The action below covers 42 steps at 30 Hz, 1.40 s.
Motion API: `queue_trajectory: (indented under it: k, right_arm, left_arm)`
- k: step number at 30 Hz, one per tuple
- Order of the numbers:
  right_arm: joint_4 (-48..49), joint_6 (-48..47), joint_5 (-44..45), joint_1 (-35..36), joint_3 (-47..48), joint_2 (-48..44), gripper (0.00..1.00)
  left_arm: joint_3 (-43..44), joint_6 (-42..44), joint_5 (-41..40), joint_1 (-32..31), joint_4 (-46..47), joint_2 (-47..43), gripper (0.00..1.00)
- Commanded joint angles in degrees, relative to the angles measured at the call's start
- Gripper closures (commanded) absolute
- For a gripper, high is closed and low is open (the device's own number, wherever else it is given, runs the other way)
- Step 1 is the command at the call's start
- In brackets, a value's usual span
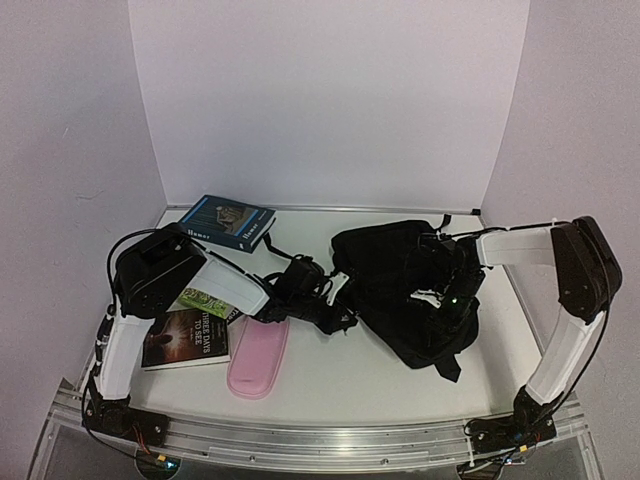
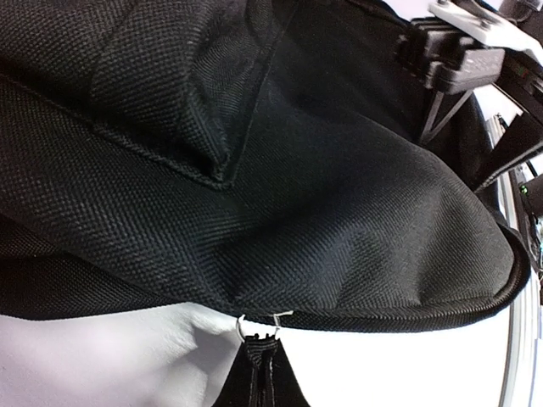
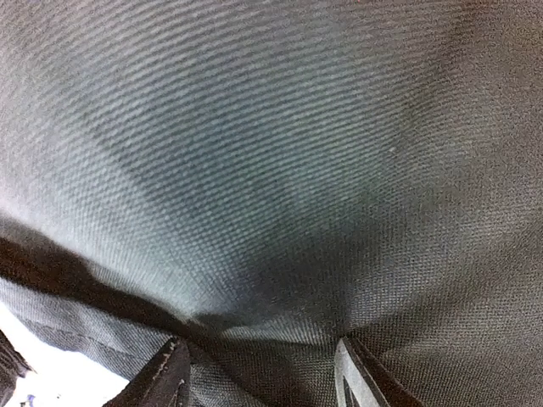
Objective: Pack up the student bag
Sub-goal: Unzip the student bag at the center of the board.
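Your top external camera looks down from above and behind the arm bases, far enough to take in the whole table (image 1: 340, 375) and the student bag (image 1: 410, 290). Your left wrist camera sits close beside the bag's zipped edge, facing the right arm (image 2: 462, 51). Your right wrist camera almost touches its fabric. All three share the bag.

Overall light: bright, even, from overhead; the walls (image 1: 330, 100) wash out to pale lilac.
Shadows: soft and short, hugging the bag (image 1: 390, 280) on the surface (image 1: 340, 385).
Glare: the surface burns white in the left wrist view.
Top view: slightly soft, the bag a black mass with little detail.
Left wrist view: weave crisp in the middle.
Right wrist view: dimmer, greyish, weave blurring toward the edges.
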Motion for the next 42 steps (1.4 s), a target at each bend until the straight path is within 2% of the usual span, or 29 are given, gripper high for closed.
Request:
queue_trajectory:
  k: [1, 7, 13, 21, 25, 42]
  right_arm:
    - [2.5, 2.0, 2.7, -0.1, 0.0, 4.1, 0.42]
    - [3.0, 3.9, 3.7, -0.2, 0.3, 5.3, 0.43]
    - [2.1, 6.3, 0.3, -0.1, 2.2, 1.7, 0.43]
    - [-2.4, 12.7, -9.8, -0.1, 20.6, -3.9, 0.38]
    - [-2.2, 15.0, -11.3, 0.9, 28.0, -0.2, 0.35]
    - [0.7, 20.8, 3.7, 13.7, 53.4, 24.3, 0.36]
  left_arm:
    - [-0.1, 2.4, -0.5, -1.6, -3.2, -4.3, 1.0]
    - [3.5, 9.2, -4.0, -8.0, -8.1, -4.2, 1.0]
    - [-3.0, 9.1, -5.8, -8.2, -2.6, -7.4, 1.0]
    - [-5.2, 13.8, -7.1, -8.0, -3.5, -8.2, 1.0]
    - [-4.9, 17.3, -7.8, -8.2, -5.1, -7.7, 1.0]
    - [0.7, 25.4, -15.9, -12.3, -15.3, -3.1, 0.98]
